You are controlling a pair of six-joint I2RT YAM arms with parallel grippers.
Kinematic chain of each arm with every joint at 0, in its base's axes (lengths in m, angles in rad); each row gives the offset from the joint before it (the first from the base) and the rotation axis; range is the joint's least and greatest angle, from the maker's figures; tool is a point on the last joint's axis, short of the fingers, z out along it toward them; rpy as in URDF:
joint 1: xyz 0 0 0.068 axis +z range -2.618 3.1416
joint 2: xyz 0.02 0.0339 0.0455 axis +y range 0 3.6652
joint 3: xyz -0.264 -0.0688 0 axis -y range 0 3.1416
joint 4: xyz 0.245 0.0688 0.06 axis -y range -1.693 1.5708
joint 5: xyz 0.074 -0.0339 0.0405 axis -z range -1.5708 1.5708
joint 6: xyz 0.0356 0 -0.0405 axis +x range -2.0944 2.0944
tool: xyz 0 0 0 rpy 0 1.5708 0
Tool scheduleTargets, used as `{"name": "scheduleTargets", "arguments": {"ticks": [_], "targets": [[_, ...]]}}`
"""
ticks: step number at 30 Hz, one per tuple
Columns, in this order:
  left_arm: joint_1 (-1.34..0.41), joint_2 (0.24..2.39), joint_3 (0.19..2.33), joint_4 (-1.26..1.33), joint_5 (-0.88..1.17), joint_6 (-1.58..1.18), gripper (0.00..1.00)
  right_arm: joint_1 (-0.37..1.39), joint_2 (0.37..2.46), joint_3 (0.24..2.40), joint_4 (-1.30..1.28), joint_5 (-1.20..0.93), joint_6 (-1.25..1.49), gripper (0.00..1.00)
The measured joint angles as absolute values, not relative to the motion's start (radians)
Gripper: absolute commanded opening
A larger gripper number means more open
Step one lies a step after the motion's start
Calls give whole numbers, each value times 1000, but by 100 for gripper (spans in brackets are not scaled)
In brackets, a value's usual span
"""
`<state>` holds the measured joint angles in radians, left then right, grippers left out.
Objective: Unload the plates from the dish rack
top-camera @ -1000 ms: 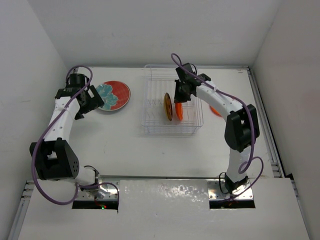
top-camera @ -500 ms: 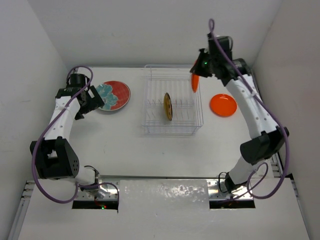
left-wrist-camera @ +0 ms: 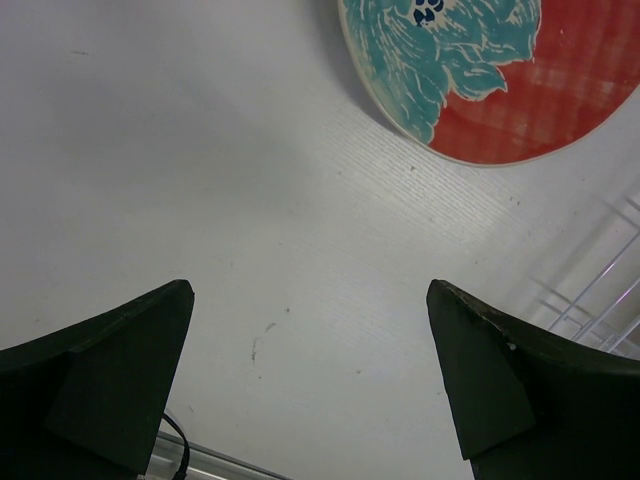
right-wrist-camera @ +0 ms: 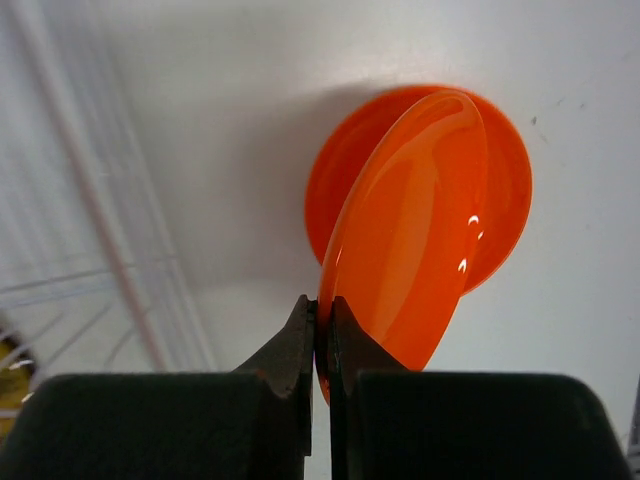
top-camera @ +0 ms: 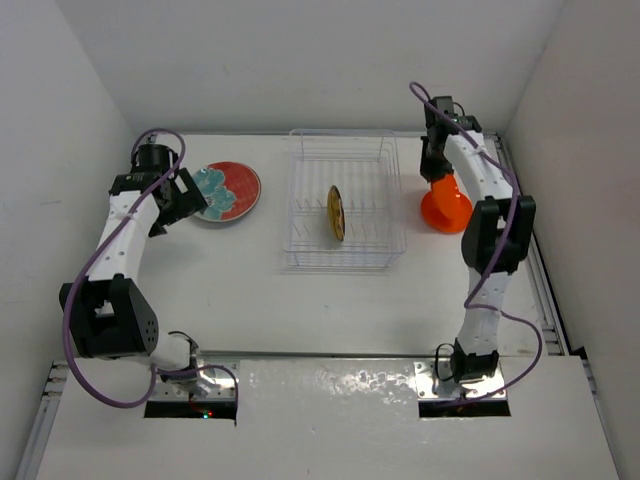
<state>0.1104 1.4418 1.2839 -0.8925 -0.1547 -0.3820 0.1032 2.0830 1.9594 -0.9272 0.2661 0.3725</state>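
The white wire dish rack (top-camera: 345,160) stands mid-table with one yellow, dark-patterned plate (top-camera: 337,213) upright in it. My right gripper (right-wrist-camera: 322,305) is shut on the rim of a tilted orange plate (right-wrist-camera: 410,230), just over a second orange plate (right-wrist-camera: 505,170) lying flat right of the rack (top-camera: 452,212). Left of the rack, a red plate with a teal flower pattern (left-wrist-camera: 450,50) lies on the table. My left gripper (left-wrist-camera: 308,290) hovers open over bare table just beside it (top-camera: 185,205), holding nothing.
White walls close in the table on the left, back and right. A metal rail (top-camera: 525,230) runs along the right edge near the orange plates. Rack wires (left-wrist-camera: 600,290) show at the left wrist view's lower right.
My right gripper lifted the orange plate out of the rack, swung it up and to the right, and lowered it over the flat orange plate. The left arm has not moved.
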Motion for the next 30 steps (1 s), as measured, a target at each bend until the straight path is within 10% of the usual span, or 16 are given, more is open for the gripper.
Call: {"name": "scheduleTargets", "arguments": {"ticks": [5,8,14,30], "targets": [[109,1441,1285,-896,-157,-375,100,91,2177,1953,-951,262,339,10],[105,1441,1285,-896,-157,-374,100,94,2176,1945,-944,263,333,62],[101,1441,1284,-896,-157,-374,100,104,2161,1949,-953,262,323,85],[97,1466,1312,-904,-174,-374,100,568,1984,1953,-814,119,580,73]]}}
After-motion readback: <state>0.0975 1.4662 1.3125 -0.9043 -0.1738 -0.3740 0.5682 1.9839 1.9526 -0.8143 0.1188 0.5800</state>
